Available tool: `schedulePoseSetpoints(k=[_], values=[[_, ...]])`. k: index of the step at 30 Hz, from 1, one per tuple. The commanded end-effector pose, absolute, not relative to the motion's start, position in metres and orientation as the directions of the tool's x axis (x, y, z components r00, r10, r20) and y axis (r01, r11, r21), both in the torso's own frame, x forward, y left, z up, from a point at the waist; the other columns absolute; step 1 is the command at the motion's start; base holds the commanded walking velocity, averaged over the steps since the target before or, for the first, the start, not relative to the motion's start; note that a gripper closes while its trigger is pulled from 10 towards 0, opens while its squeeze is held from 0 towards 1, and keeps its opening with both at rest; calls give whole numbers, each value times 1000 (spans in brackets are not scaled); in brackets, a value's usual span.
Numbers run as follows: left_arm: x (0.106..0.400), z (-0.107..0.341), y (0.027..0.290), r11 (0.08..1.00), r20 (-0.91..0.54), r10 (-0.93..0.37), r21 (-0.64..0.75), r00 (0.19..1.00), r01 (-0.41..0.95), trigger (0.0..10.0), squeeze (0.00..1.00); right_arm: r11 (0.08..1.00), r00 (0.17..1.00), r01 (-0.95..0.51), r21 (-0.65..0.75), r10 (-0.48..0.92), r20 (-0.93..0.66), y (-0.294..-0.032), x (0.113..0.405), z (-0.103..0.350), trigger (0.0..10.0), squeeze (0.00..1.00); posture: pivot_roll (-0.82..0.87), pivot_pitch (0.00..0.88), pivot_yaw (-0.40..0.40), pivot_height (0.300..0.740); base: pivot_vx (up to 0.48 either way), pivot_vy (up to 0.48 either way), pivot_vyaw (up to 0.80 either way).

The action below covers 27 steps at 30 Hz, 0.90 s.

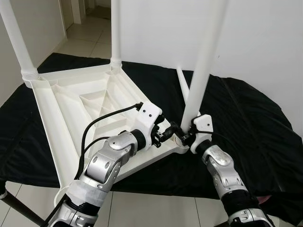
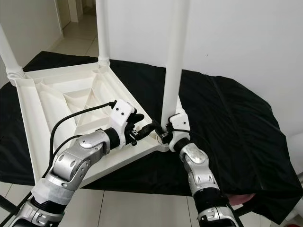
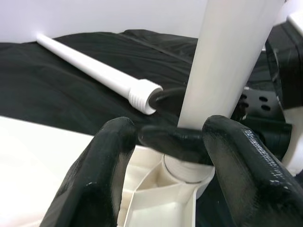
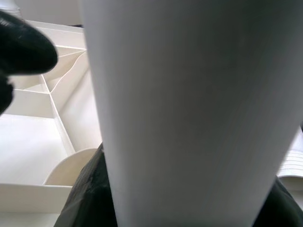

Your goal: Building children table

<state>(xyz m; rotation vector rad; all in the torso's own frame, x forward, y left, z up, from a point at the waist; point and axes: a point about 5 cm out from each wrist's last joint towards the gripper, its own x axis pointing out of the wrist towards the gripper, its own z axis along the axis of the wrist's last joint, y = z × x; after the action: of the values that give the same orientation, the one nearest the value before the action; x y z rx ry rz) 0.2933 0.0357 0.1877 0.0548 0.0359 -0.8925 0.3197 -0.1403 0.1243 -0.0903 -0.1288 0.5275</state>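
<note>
White plastic tabletop (image 1: 71,101), upside down, ribbed underside, all plain white. Legs white too: far-left leg (image 1: 16,40), far leg (image 1: 115,30), near-right leg (image 1: 204,61), plus loose leg (image 3: 97,71) lying on cloth. Cloth (image 1: 251,127) plain black, no pattern. Arms silver w/ white wrist housings; left gripper (image 1: 171,129) & right gripper (image 1: 185,137) fingers black, black cable. Wall white; floor tiles pale beige/cream.

Ahead of me stands a plain white wall (image 1: 265,38). A black cloth (image 1: 246,123) covers the work surface. Pale floor tiles (image 1: 87,33) run beyond.
</note>
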Motion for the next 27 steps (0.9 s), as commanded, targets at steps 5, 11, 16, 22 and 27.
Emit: schedulePoseSetpoints(k=[5, 11, 16, 22, 27], values=[[294, 190, 32, 639, -55, -766, 49, 641, 768, 10000, 0, 877, 878, -478, -40, 478, -10, -153, 313, 95, 10000, 0, 18, 0, -105, 740, 0, 0, 0], [294, 191, 31, 637, -58, -767, 51, 639, 769, 10000, 0, 900, 900, -434, 49, 436, -27, -155, 319, 92, 10000, 0, 18, 0, -104, 740, 0, 0, 0], [295, 191, 31, 637, -58, -767, 52, 640, 769, 10000, 0, 907, 906, -416, 67, 419, -51, -156, 322, 91, 10000, 0, 19, 0, -105, 740, 0, 0, 0], [294, 191, 31, 641, -57, -763, 50, 643, 766, 10000, 0, 916, 912, -394, 75, 400, -91, -157, 325, 88, 10000, 0, 22, 0, -109, 740, 0, 0, 0], [295, 192, 32, 645, -56, -761, 51, 647, 763, 10000, 0, 926, 918, -364, 102, 375, -127, -158, 328, 85, 10000, 0, 25, 0, -113, 740, 0, 0, 0]])
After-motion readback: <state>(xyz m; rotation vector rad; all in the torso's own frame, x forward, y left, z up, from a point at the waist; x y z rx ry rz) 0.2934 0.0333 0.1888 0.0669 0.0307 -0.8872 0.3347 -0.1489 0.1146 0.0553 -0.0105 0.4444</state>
